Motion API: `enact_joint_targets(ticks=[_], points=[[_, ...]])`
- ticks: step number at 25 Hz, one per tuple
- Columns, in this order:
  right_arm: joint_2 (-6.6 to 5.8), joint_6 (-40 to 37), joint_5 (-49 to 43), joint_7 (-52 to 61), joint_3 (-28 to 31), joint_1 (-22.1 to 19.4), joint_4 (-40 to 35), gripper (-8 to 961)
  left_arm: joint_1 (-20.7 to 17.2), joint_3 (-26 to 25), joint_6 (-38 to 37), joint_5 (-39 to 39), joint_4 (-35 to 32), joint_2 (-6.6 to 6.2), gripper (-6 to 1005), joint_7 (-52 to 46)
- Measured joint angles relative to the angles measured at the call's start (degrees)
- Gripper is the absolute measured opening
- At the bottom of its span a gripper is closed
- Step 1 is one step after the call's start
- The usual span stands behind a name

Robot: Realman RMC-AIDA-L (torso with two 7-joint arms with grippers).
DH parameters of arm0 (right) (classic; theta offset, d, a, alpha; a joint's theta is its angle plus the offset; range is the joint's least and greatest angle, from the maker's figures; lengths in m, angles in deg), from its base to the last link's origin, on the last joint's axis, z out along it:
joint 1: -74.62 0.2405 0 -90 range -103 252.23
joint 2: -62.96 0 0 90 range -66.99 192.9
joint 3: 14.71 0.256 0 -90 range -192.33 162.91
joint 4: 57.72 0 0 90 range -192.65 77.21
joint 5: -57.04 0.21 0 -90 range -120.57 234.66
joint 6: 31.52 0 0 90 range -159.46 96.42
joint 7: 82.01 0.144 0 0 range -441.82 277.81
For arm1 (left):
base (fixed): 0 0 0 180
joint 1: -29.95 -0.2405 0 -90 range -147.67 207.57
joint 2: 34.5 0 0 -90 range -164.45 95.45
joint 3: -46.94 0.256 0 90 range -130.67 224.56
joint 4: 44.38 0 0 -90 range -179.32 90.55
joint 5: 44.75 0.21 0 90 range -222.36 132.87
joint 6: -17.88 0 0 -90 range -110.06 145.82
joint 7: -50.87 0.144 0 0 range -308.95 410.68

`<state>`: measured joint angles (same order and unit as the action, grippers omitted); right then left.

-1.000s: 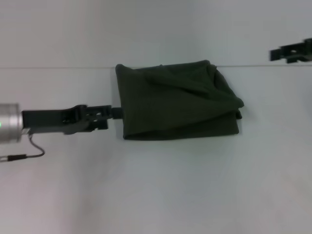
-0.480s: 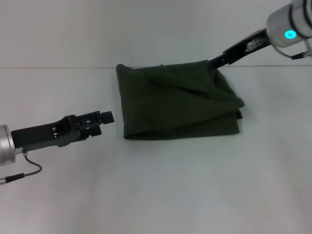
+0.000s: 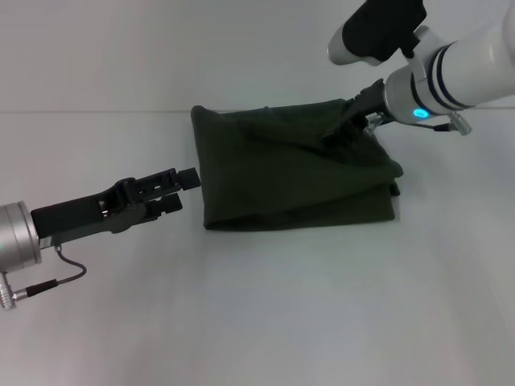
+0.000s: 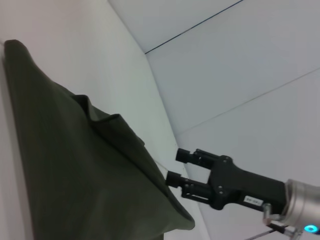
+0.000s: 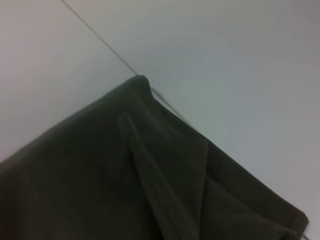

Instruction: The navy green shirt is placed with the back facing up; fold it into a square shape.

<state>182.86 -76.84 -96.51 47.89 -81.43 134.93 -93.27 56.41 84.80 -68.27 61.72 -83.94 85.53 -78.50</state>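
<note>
Head view: navy green shirt (image 3: 294, 173) lies folded on the worktop (image 3: 265, 314). Left gripper (image 3: 179, 190), jaws parted and empty, sits just beside its edge; right gripper (image 3: 342, 133), jaws parted, reaches for the far corner, probably to grip it.

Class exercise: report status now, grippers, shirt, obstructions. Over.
Left gripper open beside shirt, not touching. Right gripper over its far right corner. Shirt folded, rumpled. Nothing in the way.

Bare table (image 3: 265, 314) all around folded shirt (image 3: 282, 181); left gripper (image 3: 183, 189) crowded left edge, right gripper (image 3: 342, 133) far corner.
</note>
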Motion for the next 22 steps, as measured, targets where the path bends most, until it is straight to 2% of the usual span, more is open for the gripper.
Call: enact_joint_targets(ticks=[5,16,22], points=[[0.21,3.11,0.04,-0.26,-0.65,0.38,3.29,661,0.46,-0.05,0.08,-0.31,0.0,0.16,871,-0.12],[0.34,3.29,0.39,-0.54,-1.52,1.29,6.77,616,1.61,-0.08,0.72,-1.81,0.3,0.3,873,-0.05],[0.34,3.72,0.49,0.24,-1.44,0.93,5.7,610,1.66,-0.06,1.07,-1.81,0.4,0.58,872,0.07]])
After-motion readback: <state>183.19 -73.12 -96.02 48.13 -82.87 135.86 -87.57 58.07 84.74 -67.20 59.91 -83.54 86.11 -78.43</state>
